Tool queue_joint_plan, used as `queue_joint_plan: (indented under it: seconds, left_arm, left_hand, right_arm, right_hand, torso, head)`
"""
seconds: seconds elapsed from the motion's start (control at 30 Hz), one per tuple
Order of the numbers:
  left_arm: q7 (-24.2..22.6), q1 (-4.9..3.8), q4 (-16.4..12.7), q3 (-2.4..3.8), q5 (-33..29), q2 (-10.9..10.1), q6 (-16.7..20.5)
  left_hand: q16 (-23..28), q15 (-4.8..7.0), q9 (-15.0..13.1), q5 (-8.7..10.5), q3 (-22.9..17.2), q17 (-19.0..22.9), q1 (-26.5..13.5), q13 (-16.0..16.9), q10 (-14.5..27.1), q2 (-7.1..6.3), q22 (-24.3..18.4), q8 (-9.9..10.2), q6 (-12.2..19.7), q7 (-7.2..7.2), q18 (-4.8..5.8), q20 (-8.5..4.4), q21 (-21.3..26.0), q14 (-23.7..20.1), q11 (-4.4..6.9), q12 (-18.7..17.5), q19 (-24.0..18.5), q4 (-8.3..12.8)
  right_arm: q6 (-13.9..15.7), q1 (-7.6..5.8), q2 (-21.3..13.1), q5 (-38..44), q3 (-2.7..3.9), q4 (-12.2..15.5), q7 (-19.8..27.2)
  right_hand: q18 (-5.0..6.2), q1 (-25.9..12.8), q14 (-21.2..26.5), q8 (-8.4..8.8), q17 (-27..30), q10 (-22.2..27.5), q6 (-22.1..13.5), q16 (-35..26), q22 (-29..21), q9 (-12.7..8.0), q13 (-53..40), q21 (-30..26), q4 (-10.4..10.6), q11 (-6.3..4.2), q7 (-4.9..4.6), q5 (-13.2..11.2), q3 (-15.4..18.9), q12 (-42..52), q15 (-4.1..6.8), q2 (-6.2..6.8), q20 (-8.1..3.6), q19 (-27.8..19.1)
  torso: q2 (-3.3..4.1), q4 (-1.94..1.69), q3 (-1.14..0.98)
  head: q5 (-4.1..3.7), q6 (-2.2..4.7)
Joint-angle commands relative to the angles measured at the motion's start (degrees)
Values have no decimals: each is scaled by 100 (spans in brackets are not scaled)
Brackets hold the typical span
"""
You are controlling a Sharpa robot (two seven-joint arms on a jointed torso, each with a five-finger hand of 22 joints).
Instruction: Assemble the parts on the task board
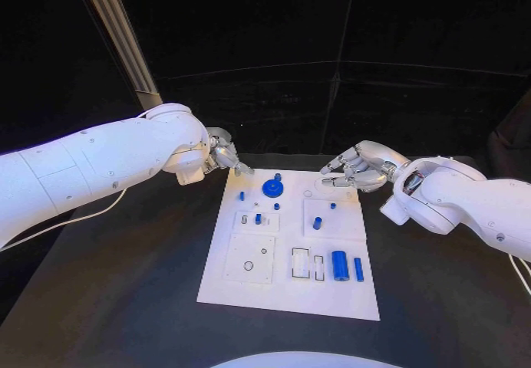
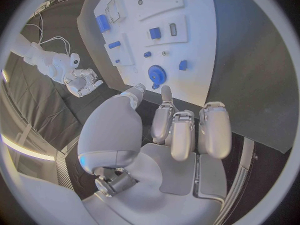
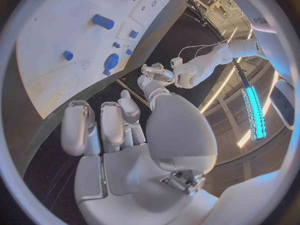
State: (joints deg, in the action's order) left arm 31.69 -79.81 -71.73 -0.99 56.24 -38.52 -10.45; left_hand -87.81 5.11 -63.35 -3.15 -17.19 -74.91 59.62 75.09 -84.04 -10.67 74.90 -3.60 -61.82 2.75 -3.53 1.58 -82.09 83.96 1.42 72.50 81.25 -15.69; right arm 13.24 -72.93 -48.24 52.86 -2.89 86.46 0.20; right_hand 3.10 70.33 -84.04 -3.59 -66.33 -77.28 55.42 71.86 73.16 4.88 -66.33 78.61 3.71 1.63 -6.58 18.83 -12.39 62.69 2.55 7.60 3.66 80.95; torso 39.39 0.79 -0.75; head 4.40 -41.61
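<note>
The white task board (image 1: 290,253) lies in the middle of the black table. A blue gear (image 1: 272,186) sits near its far edge, with several small blue pieces (image 1: 258,218) around the board's middle. A blue cylinder (image 1: 340,266) and a thin blue bar (image 1: 358,269) lie at the near right. My left hand (image 1: 225,156) hovers at the board's far left corner and holds nothing, its fingers loosely bent (image 2: 184,130). At the far right corner, my right hand (image 1: 356,169) is likewise empty, its fingers half curled (image 3: 103,127). The gear (image 2: 157,75) (image 3: 111,61) lies between the two hands.
A slanted metal pole (image 1: 127,46) stands behind my left arm. Black table surface (image 1: 133,261) surrounds the board on all sides. Outlined recesses (image 1: 307,263) and a round hole (image 1: 248,265) mark the board's near half.
</note>
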Motion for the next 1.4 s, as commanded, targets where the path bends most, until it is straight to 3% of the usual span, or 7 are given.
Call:
queue_joint_plan:
  seconds: [0.03,0.2,0.33,0.5,0.77,1.0,1.4]
  left_arm:
    - [-120,-24,363,-11,79,183,-581]
    - [-188,-10,851,-166,243,451,-713]
    - [-269,41,1184,-324,390,649,-685]
    - [-330,130,1449,-412,459,827,-629]
    - [-361,230,1610,-440,480,968,-593]
    - [-380,258,1633,-444,482,997,-584]
    - [-304,265,1669,-446,483,1012,-799]
  left_hand:
    - [17,-48,50,34,-55,-1175,115,1110,-273,41,203,6,14,13,18,24,40,520,-24,-12,-31,29]
    - [28,-50,101,34,-80,-1160,159,1105,-266,99,193,7,10,17,15,26,50,515,-27,-35,-39,55]
    - [25,-51,126,35,-86,-1165,157,1106,-266,127,199,8,11,20,16,28,48,517,-29,-26,-35,55]
    - [17,-56,201,36,-33,-1175,64,1109,-268,108,209,6,5,24,18,33,46,520,-34,-10,-28,-3]
    - [7,-56,280,35,51,-1189,-39,1112,-271,16,230,-1,-24,20,22,35,37,523,-32,6,-13,-79]
    - [3,-55,306,35,78,-1195,-82,1111,-271,-5,245,-5,-39,16,25,35,29,525,-30,5,-3,-96]
    - [-2,-35,376,35,-25,-1201,128,1106,-270,176,253,-19,-140,-8,25,19,32,527,-11,-10,0,40]
  right_arm:
    - [-37,-10,19,-12,4,-10,55]
    - [-42,-10,37,-12,4,-22,57]
    - [-47,-10,53,-12,4,-26,62]
    - [-53,-9,73,-12,4,-34,68]
    - [-53,-9,92,-12,4,-39,78]
    - [-53,-9,93,-12,4,-43,77]
    - [-60,-9,96,-12,4,-47,75]
  right_hand:
    - [89,-49,-76,-3,0,55,-1,-14,-3,2,6,-31,15,4,-3,-1,-25,-34,6,12,10,-42]
    - [89,-49,-76,-3,0,55,-1,-14,-3,2,6,-31,15,4,-3,-1,-25,-34,6,12,10,-42]
    - [89,-49,-76,-3,0,55,-1,-14,-3,2,6,-31,15,4,-3,-1,-25,-34,6,12,10,-42]
    - [90,-47,-76,-3,-1,56,-4,-16,-6,2,6,-34,13,4,-3,5,-34,-33,5,6,11,-44]
    - [90,-47,-76,-3,-1,56,-4,-16,-6,2,6,-34,13,4,-3,5,-34,-33,5,6,11,-44]
    - [90,-47,-76,-3,-1,56,-4,-16,-6,2,6,-34,13,4,-3,5,-34,-33,5,6,11,-44]
    - [90,-47,-76,-3,-1,56,-4,-16,-6,2,6,-34,13,4,-3,5,-34,-33,5,6,11,-44]
  torso:
    - [16,20,11]
    - [32,32,12]
    - [30,21,10]
    - [23,22,15]
    - [23,25,7]
    - [21,19,6]
    - [20,19,8]
  head:
    - [7,16]
    - [25,23]
    - [29,21]
    - [38,7]
    - [48,-2]
    - [52,-14]
    - [57,-27]
